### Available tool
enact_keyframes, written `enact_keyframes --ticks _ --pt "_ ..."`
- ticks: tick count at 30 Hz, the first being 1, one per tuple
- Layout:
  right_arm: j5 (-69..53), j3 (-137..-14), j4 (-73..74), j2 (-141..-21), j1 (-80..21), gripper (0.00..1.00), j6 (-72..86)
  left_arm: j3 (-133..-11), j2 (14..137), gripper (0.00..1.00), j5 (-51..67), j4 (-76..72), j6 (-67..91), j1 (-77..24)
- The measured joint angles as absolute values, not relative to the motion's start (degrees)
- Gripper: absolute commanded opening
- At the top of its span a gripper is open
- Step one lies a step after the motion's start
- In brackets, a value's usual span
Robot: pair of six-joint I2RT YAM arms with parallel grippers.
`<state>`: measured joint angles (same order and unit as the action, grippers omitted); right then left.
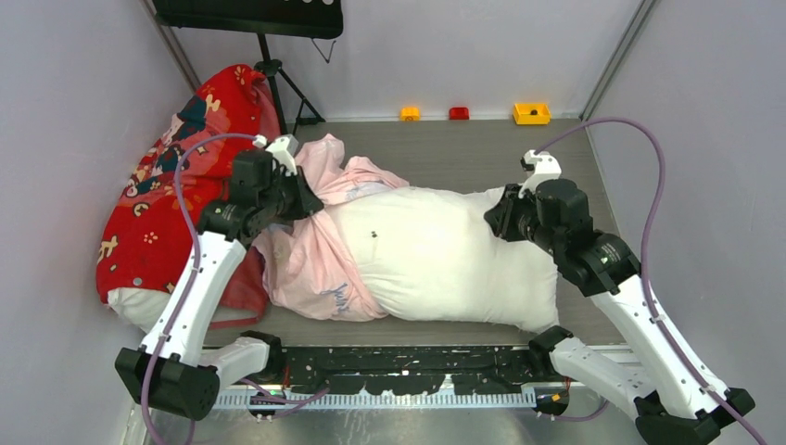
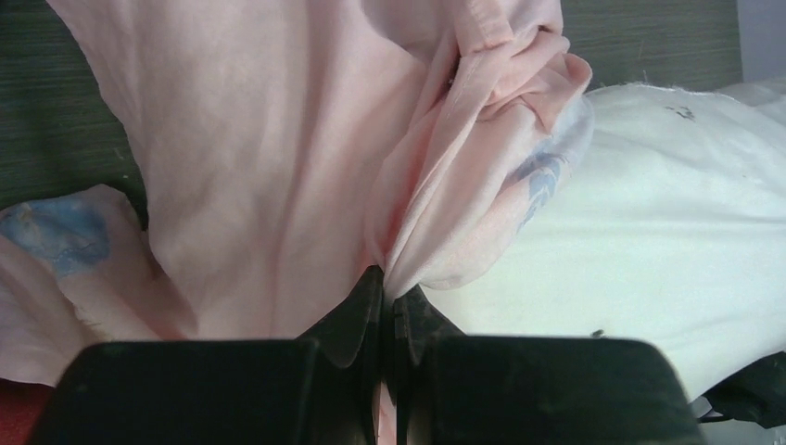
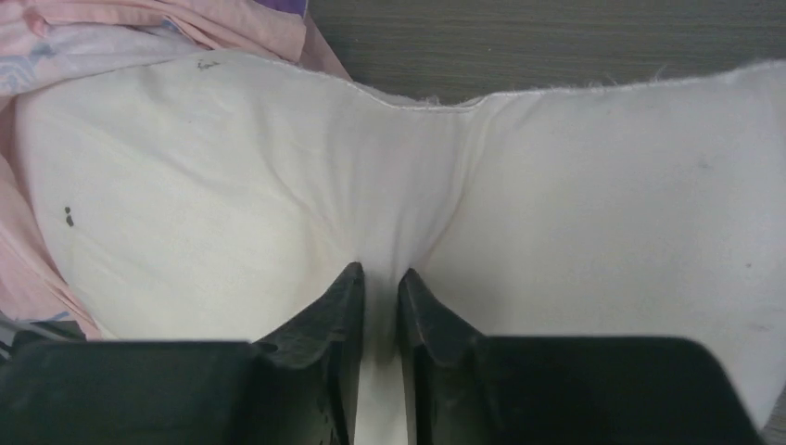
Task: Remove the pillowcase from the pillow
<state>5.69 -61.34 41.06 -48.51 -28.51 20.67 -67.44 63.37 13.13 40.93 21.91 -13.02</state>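
Observation:
The plain white pillow (image 1: 436,255) lies across the middle of the table, mostly bare. The pale pink pillowcase (image 1: 310,260) is bunched over its left end, with blue lettering near the front edge. My left gripper (image 1: 306,199) is shut on a gathered fold of the pillowcase (image 2: 445,213) at the pillow's left end (image 2: 667,213). My right gripper (image 1: 496,218) is open over the pillow's white cover (image 3: 278,204) at its right end. A strip of pink pillowcase (image 3: 139,23) shows at the top left of the right wrist view.
A second pillow in a red cartoon-patterned case (image 1: 176,185) leans against the left wall. A black tripod stand (image 1: 278,83) is at the back left. Small orange, red and yellow blocks (image 1: 530,113) sit along the back wall.

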Motion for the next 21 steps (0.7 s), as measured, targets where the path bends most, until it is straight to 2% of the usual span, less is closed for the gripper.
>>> enact_keyframes --ticks 1,2,4,11,21 --pt "5.19 -62.46 41.87 -48.69 -28.38 0.69 20.29 -67.13 63.37 0.0 13.56 40.36 21.74 -12.99" --pt "4.99 -63.22 42.15 -48.82 -28.32 0.78 20.56 -67.02 63.37 0.0 13.85 40.16 21.56 -12.99" --pt "4.4 -65.67 42.35 -49.23 -27.92 0.86 19.94 -66.67 63.35 0.0 14.35 39.16 20.86 -12.95" --pt "0.82 -74.19 43.03 -54.63 -27.66 0.89 19.11 -65.1 62.26 0.0 15.9 36.16 19.03 -12.4" --pt "-14.02 -92.12 48.58 -80.99 -27.64 0.91 18.98 -64.84 62.11 0.0 16.78 35.35 18.96 -12.34"
